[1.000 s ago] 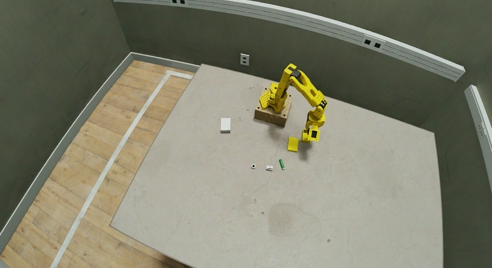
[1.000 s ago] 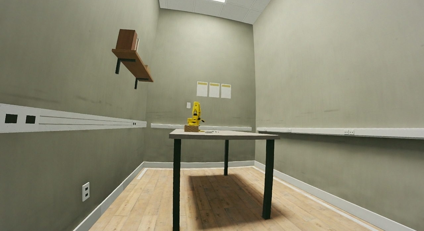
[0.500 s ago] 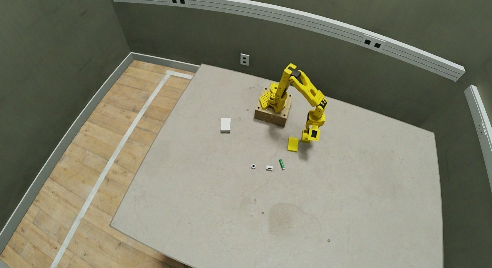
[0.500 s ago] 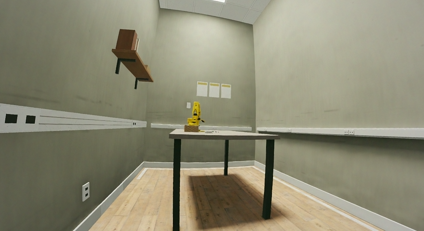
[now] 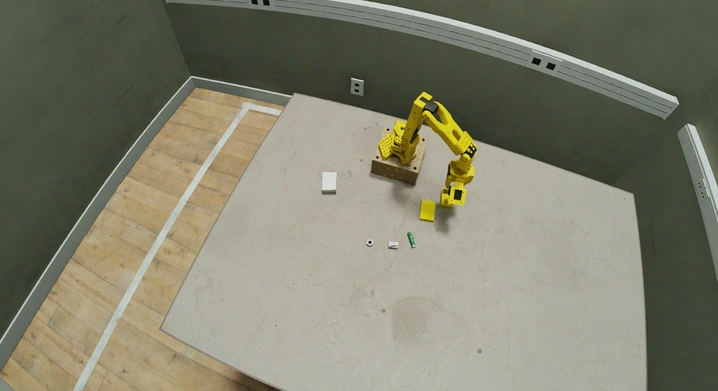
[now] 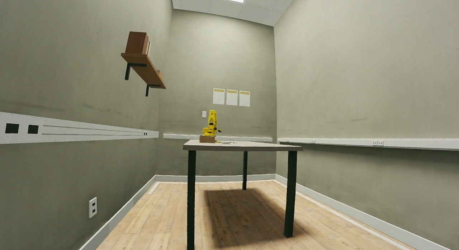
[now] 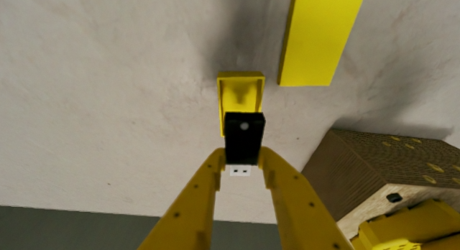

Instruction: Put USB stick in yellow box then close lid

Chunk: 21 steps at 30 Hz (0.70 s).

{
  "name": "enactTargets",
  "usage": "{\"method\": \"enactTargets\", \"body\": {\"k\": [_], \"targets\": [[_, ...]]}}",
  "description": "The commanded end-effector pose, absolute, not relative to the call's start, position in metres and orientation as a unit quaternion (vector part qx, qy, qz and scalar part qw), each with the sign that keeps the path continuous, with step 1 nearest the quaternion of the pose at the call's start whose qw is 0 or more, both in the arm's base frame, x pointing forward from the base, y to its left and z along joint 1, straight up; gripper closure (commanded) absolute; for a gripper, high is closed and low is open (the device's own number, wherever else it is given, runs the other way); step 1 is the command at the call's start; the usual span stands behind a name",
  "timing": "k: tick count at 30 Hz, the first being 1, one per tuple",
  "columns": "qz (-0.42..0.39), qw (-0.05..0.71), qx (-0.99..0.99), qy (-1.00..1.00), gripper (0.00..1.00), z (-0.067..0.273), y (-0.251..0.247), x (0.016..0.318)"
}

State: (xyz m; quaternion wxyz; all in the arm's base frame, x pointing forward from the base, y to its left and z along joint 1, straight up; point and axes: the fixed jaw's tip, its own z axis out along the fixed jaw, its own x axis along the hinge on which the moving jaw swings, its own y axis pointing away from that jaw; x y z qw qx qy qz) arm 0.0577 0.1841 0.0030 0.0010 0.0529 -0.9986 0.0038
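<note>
In the wrist view my gripper [image 7: 241,160] is shut on the black USB stick [image 7: 244,142], whose white plug end points back toward me. The stick hangs right over the near part of the small open yellow box [image 7: 240,96], covering it; I cannot tell if its far end is inside. The flat yellow lid [image 7: 316,36] lies on the table just right of the box. In the overhead view the gripper [image 5: 454,200] is low over the table, hiding the box, with the lid [image 5: 427,210] beside it on the left.
The arm's wooden base block [image 5: 397,162] stands behind, also at the lower right of the wrist view [image 7: 381,171]. A white block [image 5: 329,182], a small white nut [image 5: 369,242], a small white part [image 5: 392,244] and a green cylinder [image 5: 411,239] lie on the table.
</note>
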Motion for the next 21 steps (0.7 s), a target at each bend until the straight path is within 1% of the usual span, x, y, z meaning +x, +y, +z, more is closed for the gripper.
{"method": "enactTargets", "body": {"k": [1,21], "targets": [[-0.003,-0.001,0.051,-0.999,0.92,0.0046,0.1843,0.0561],[-0.003,-0.001,0.051,-0.999,0.92,0.0043,0.1829,0.0551]]}}
